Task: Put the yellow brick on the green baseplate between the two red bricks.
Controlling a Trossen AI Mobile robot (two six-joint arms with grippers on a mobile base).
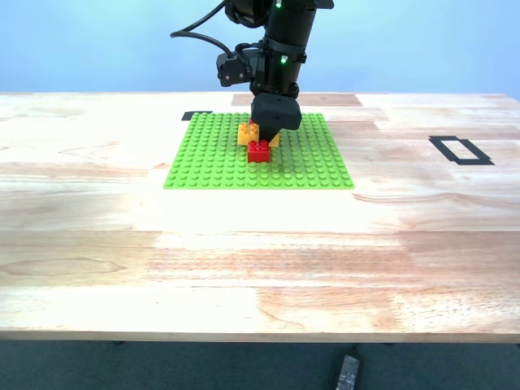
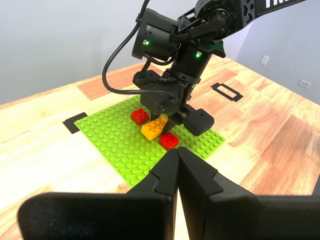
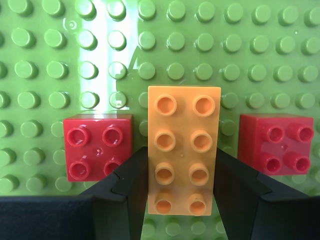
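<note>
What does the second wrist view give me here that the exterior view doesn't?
Only the second wrist view: my second gripper has its jaws against the long sides of the yellow brick, and the brick sits between the two red bricks with a gap on each side.

Only the exterior view: the whole wooden table, the black tape outline, and the arm coming down over the baseplate.

Both: the green baseplate with the yellow brick on it.
</note>
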